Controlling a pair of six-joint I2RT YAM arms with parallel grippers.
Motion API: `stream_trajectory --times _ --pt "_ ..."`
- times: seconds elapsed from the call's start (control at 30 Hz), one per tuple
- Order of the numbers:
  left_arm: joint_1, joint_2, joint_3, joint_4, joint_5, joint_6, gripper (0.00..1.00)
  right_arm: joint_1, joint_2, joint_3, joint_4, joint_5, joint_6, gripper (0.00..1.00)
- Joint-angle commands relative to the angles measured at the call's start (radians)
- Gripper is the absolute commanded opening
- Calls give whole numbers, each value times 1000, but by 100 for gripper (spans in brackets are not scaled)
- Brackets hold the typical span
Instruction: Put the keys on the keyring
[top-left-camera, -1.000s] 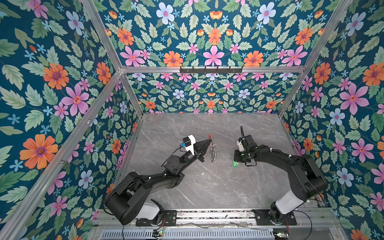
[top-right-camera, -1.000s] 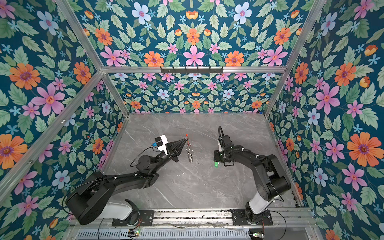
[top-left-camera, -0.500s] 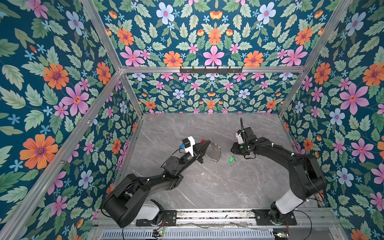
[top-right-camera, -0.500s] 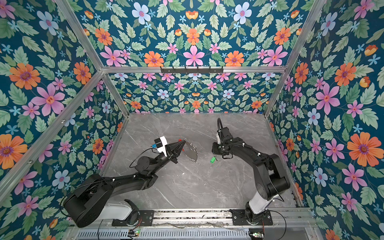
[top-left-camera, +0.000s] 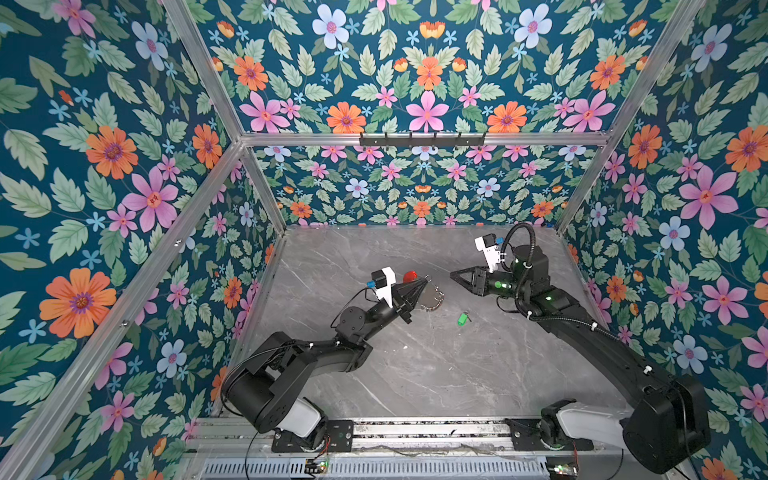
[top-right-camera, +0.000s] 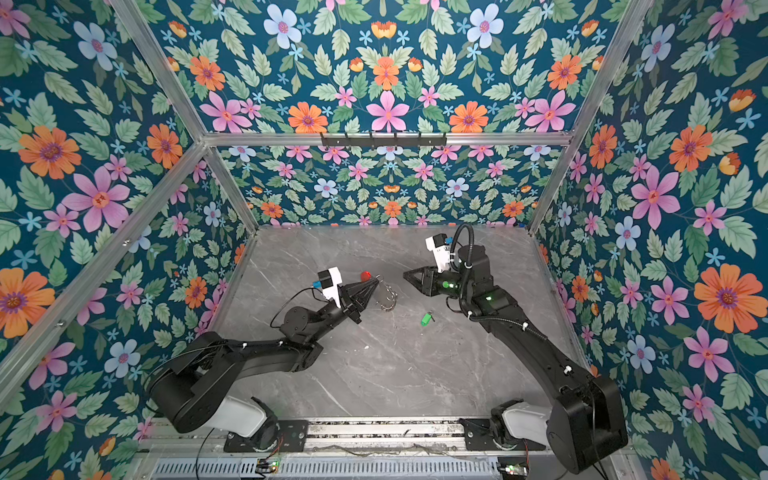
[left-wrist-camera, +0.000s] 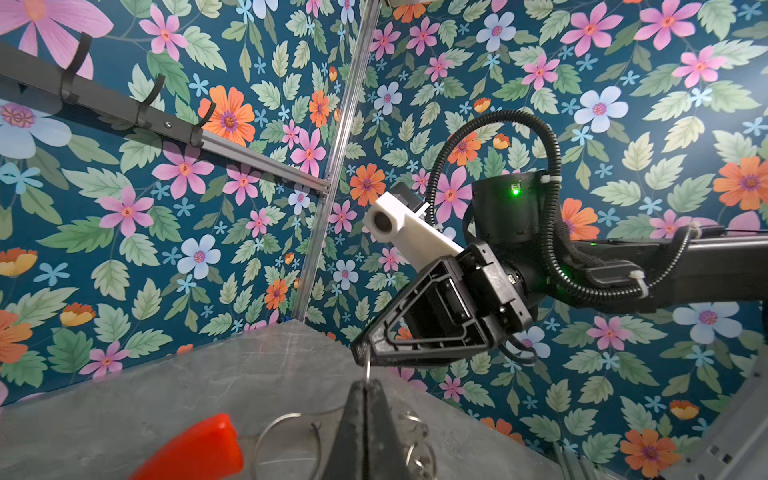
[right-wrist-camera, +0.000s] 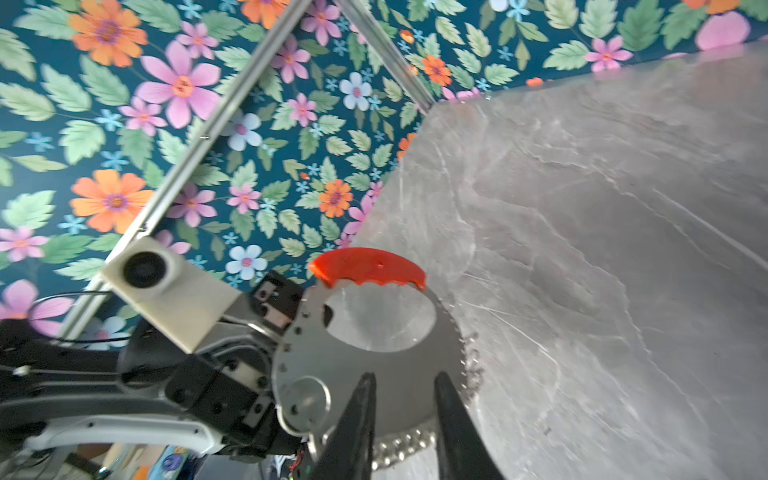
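My left gripper (top-left-camera: 424, 282) is shut on the rim of the keyring (top-left-camera: 433, 296) and holds it above the table, its red arc (top-left-camera: 410, 276) toward the back. The left wrist view shows the jaws pressed together (left-wrist-camera: 365, 386) with silver loops (left-wrist-camera: 417, 449) beside them. My right gripper (top-left-camera: 453, 275) hovers just right of the ring, pointing at it, open and empty. In the right wrist view its fingers (right-wrist-camera: 405, 376) frame the grey keyring (right-wrist-camera: 299, 353). The green key (top-left-camera: 462, 318) lies alone on the table in both top views (top-right-camera: 425, 319), below and between the grippers.
Floral walls enclose the grey marble table (top-left-camera: 415, 374) on three sides. A black hook rail (top-left-camera: 422, 140) runs along the back wall, high up. Both arm bases sit on the metal rail (top-left-camera: 415, 432) at the front edge.
My right gripper opened, left the green key on the table, rose and swung left toward the ring. The left gripper turned the keyring from edge-on to flatter.
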Motion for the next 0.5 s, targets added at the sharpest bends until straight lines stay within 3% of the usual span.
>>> stream_trajectory --times 0.0,0.47 --pt "1 14 25 109 41 -78 0 9 -6 10 133 -119 59 22" --pt "1 49 76 110 67 -159 0 71 6 43 122 -121 31 18"
